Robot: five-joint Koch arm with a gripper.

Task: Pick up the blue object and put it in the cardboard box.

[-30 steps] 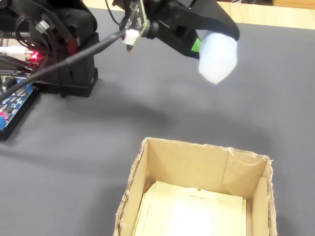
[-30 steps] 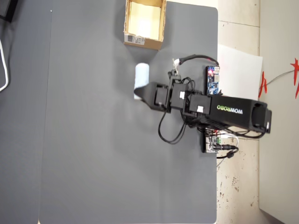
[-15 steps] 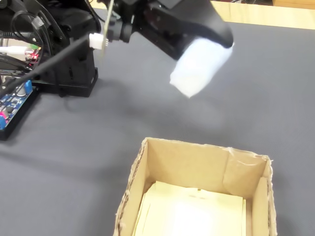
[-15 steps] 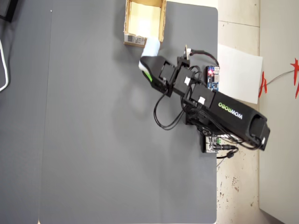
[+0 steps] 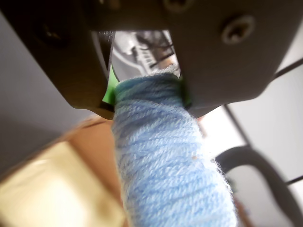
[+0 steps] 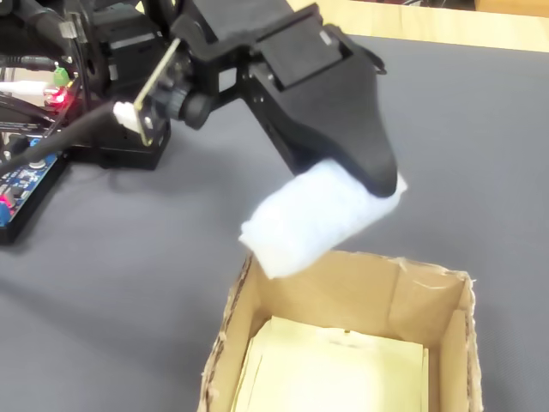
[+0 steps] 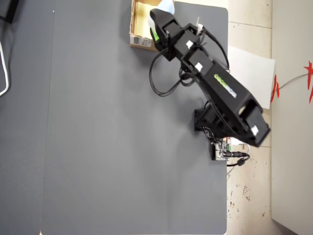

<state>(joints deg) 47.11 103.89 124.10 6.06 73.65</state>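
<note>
1. Over the cardboard box (image 6: 343, 343), at its far rim as the fixed view showed it, the gripper (image 6: 377, 184) was clamped on the blue object (image 6: 313, 219), jaws pinching one end.
2. Blue object was airborne, tilted, with its free end hanging toward the box's far-left corner in the fixed view. It touched neither the box nor the grey mat (image 6: 129, 257) that I could see.
3. Wrist view confirmed the grip: blue object (image 5: 165, 161) wedged between the green-padded jaws, long free end pointing at the box's pale yellowish floor (image 5: 52, 189).
4. Overhead view: gripper (image 7: 160, 17) sat over the box (image 7: 139, 40), at the side nearest the arm. Only a sliver of the blue object (image 7: 167, 6) showed past the jaw.
5. Handling, my read: light, soft, fuzzy and yarn-like. It squashed at the pinch point, so it was compliant, not fragile and not slippery, and should drop harmlessly.
6. Grip point: end-held, most of the length unsupported. Fine for something this light, though a mid-body hold would have sagged less.
7. Risk, judged: the fuzz could snag on the pads at release, or the free end could catch the box's rim and tip outside. More travel toward the box's middle looked wise before opening.
</note>
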